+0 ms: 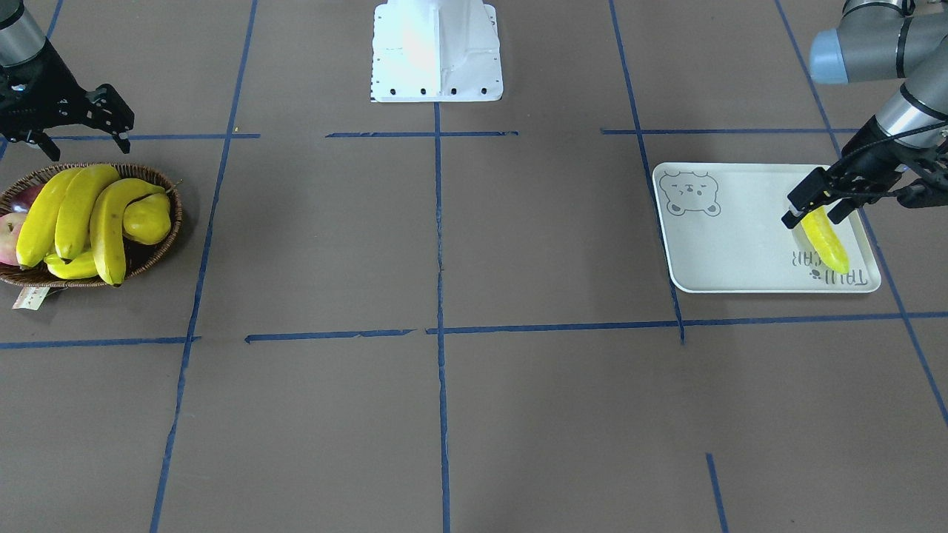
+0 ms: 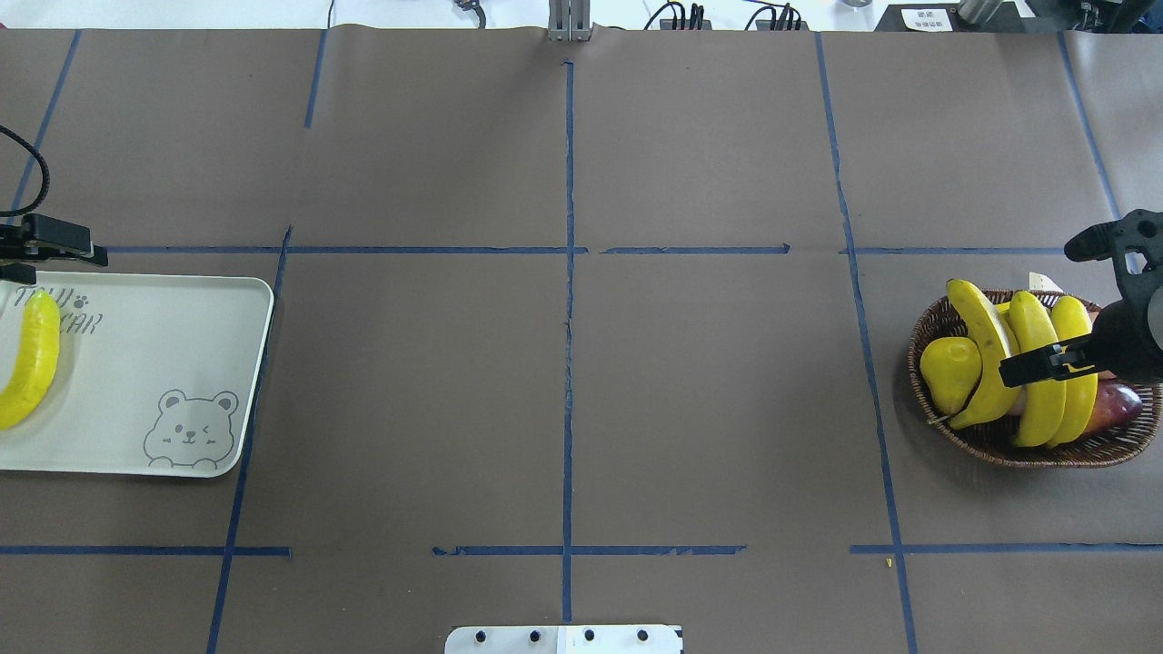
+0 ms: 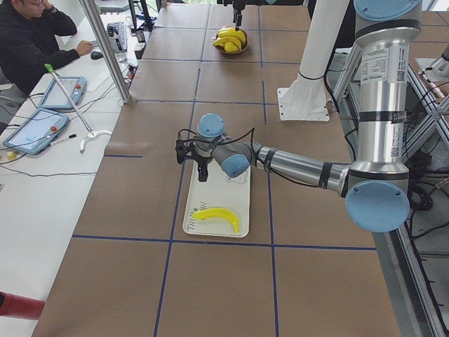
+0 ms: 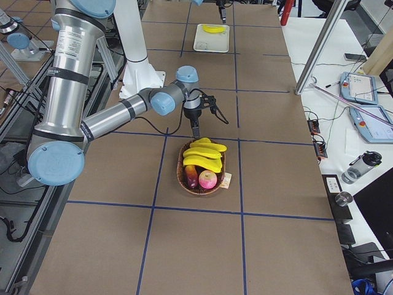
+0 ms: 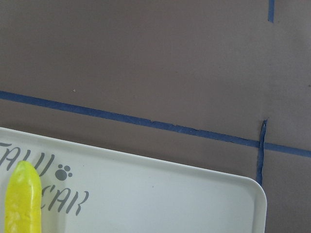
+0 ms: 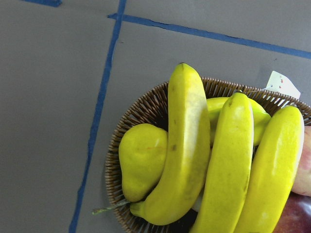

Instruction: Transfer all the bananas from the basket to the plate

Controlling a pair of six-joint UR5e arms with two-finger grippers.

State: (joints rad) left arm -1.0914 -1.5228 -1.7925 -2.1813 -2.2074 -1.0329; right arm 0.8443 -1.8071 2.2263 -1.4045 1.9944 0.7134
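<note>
On the plate [image 1: 726,244] one banana [image 1: 828,240] lies loose; four bananas [image 1: 78,207] sit in the basket [image 1: 167,240].
You see the left gripper [image 1: 812,217] spread open over that banana's end; whether it touches, you cannot tell. The right gripper [image 1: 87,146] hangs wide open beside the basket rim; beneath the bananas, next to the pear [image 1: 148,218], the fourth banana [image 1: 70,266] is mostly hidden.

We record long curved bright-yellow bananas [image 1: 74,211], darker at the tips, in an oval dark-brown woven wicker basket [image 2: 1045,451] with a pale paper tag [image 1: 29,297]. With them are a yellow pear [image 1: 148,218], a pink-red apple [image 4: 207,179] and a dark-red fruit [image 2: 1118,404]. Another yellow banana [image 1: 826,240] lies on the flat white rectangular plate [image 1: 740,244], which is printed with a grey bear face and grey lettering. The brown paper tabletop [image 1: 555,244] is ruled with blue tape lines [image 1: 439,244].
</note>
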